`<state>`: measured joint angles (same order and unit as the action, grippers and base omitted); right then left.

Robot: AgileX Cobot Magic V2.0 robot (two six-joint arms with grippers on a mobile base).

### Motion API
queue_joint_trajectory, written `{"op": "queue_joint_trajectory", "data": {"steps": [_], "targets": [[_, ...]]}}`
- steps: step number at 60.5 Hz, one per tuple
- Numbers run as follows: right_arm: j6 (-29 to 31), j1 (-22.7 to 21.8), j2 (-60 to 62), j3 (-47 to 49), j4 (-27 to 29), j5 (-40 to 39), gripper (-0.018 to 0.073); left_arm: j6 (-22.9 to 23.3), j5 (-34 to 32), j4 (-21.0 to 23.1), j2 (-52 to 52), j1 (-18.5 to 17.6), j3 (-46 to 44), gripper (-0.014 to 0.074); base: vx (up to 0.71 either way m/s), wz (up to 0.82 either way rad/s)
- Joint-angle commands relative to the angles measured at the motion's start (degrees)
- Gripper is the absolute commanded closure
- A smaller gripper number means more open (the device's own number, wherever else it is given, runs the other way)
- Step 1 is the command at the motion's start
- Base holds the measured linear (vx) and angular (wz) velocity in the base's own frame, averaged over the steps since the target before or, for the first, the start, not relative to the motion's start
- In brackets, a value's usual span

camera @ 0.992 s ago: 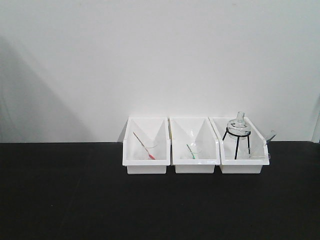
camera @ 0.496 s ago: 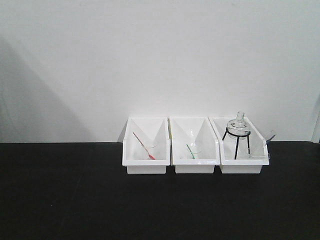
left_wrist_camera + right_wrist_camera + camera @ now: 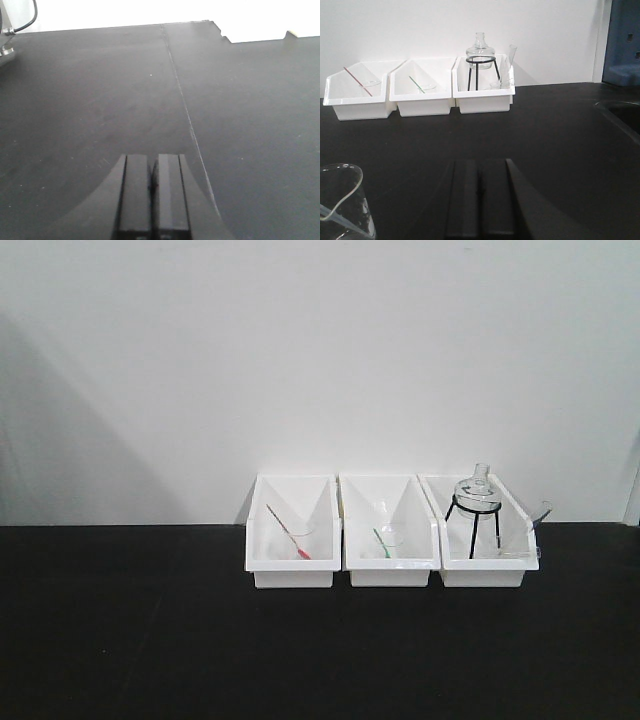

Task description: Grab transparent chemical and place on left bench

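Three white bins sit side by side on a black counter (image 3: pixel 130 640) against a white wall (image 3: pixel 300 350), at about four o'clock from the picture's centre. The left bin (image 3: pixel 291 532) holds a beaker with a red stirrer (image 3: pixel 288 532). The middle bin (image 3: pixel 389 532) holds a beaker with a green stirrer (image 3: pixel 381 542). The right bin (image 3: pixel 486 540) holds a round flask (image 3: pixel 477 487) on a black tripod (image 3: pixel 472 518), with small clear glassware at the bin's three o'clock side, too faint to identify.
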<state>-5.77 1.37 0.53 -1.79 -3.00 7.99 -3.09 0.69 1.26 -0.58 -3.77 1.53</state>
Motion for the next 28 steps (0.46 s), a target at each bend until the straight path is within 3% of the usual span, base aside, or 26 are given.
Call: {"op": "queue_joint_trajectory", "data": {"steps": [1,28], "targets": [[0.64,-0.22,0.81,-0.37,-0.62,-4.35,0.0567,0.45,-4.49,0.04,-1.10,-0.10,0.93,0.0600,0.00,0.00],[0.64,-0.35,0.81,-0.37,-0.62,-4.35,0.0567,0.45,-4.49,0.04,-1.10,-0.10,0.93,0.0600,0.00,0.00]]}}
